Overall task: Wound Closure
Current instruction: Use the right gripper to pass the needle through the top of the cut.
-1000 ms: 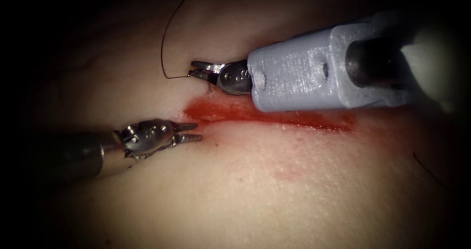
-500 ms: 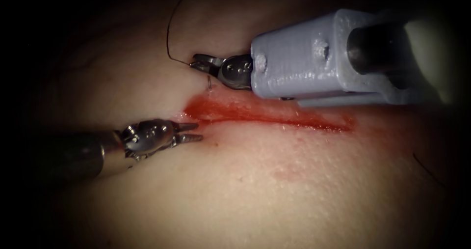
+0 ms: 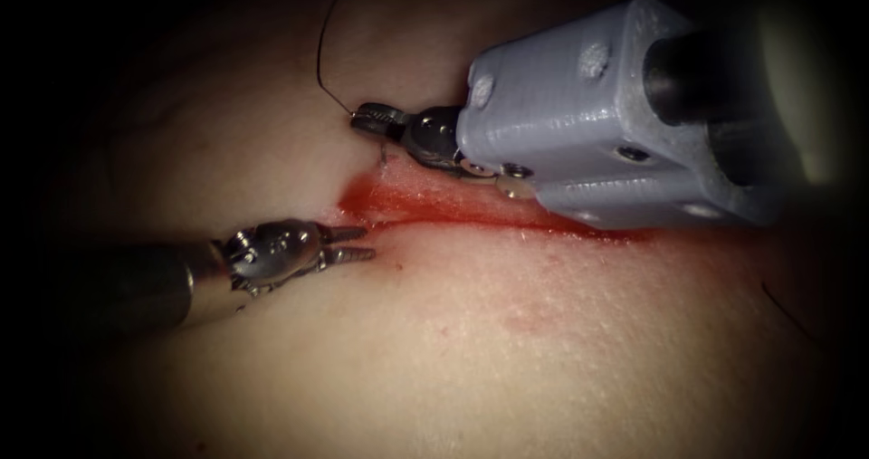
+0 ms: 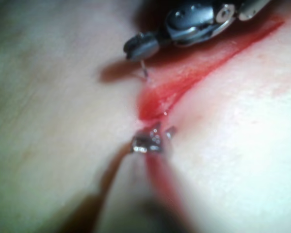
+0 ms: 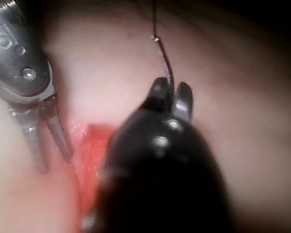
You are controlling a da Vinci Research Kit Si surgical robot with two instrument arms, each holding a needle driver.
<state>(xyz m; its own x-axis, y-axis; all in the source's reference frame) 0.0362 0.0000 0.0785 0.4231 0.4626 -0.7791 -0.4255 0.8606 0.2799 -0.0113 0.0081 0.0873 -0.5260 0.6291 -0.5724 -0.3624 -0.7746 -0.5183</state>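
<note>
Above cut (image 3: 471, 210): right tool (image 3: 367, 118) clamps needle (image 3: 384, 154); left tool (image 3: 355, 244) parted, empty.

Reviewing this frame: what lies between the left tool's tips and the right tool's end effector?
In the endoscope view, the left end of the cut, wet with red fluid, lies between the left tool and the right tool, which holds the needle.
</note>
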